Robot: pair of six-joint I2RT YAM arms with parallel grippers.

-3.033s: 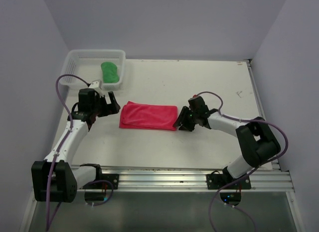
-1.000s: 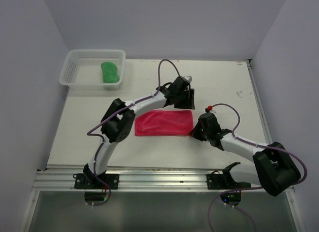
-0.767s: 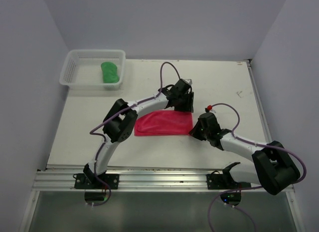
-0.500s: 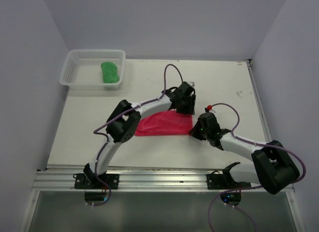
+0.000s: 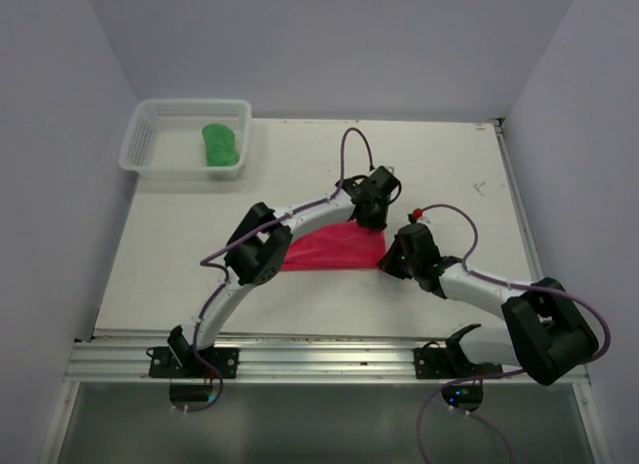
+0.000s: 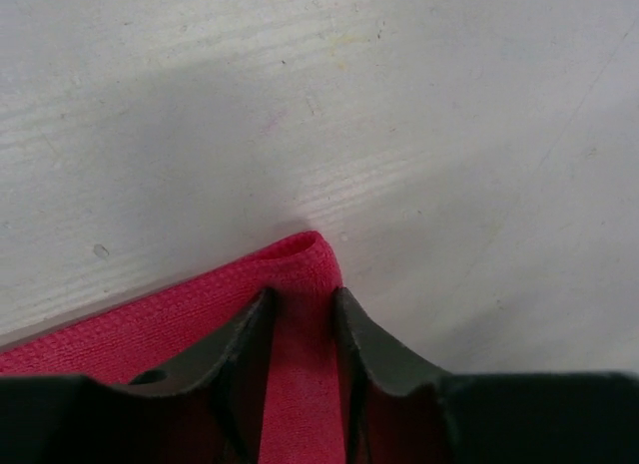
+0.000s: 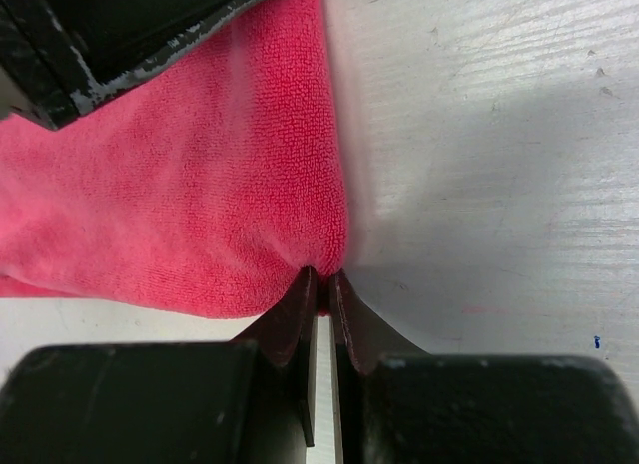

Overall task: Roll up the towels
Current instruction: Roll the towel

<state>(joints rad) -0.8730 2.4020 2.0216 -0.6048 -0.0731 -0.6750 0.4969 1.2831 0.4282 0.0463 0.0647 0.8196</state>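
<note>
pinching the fleecy pink-red towel [image 5: 334, 249], left pincer [image 6: 300, 302] narrow on a rounded fold, right pincer [image 7: 319, 280] almost closed

Pale lilac walls [image 5: 329, 45], scuffed white table [image 5: 300, 175]

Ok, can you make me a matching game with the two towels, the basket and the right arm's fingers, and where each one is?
1. bright green fleecy towel
2. pink-red fleecy towel
3. white plastic mesh basket
4. right arm's black fingers

A. shut on a towel corner
B. folded over on the table
C. lying in the basket
D. at the table's far left corner

Pairs: 1-C, 2-B, 3-D, 4-A
</note>
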